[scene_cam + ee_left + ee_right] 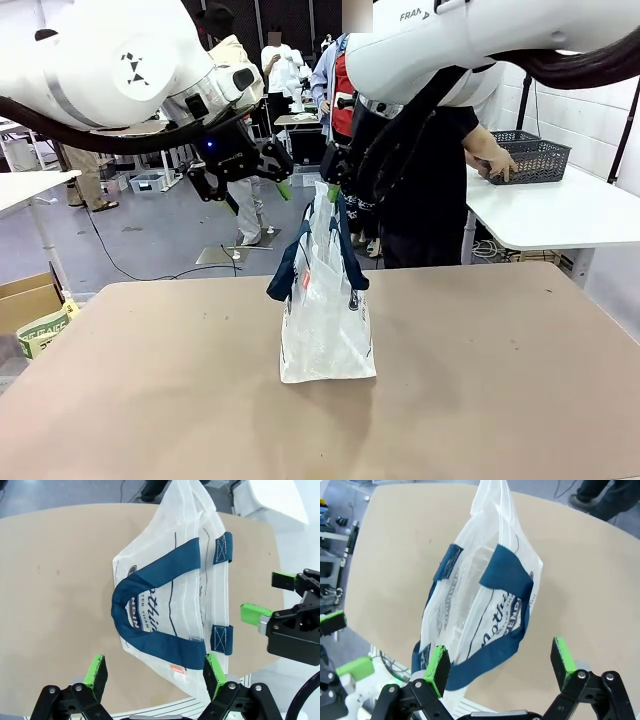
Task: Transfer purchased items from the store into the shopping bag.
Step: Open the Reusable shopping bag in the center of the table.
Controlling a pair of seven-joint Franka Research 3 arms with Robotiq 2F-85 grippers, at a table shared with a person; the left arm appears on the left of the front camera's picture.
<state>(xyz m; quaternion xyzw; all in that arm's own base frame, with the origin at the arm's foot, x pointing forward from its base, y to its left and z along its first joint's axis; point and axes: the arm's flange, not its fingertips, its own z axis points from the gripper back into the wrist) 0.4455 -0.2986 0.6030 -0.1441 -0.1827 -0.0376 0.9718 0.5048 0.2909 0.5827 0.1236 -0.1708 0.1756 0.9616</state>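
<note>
The shopping bag [326, 325] stands upright near the middle of the tan table [500, 390], its crumpled top rising between the two arms. The left tool [258, 196] hangs above and to the left of the bag's top, clear of it, with its green-padded fingers spread wide. From its own wrist view the bag lies straight below, one navy handle looped across the front. The right tool [501, 661] sits just at the bag's upper edge, also spread wide. One finger [439, 664] overlaps a navy strap in the right wrist view, but whether it touches cannot be told. The bag is translucent whitish plastic with navy blue strap handles stitched on in square patches, dark navy lettering and a round logo on its side, and a small red label at one seam. What is inside shows only as dim pale shapes.
</note>
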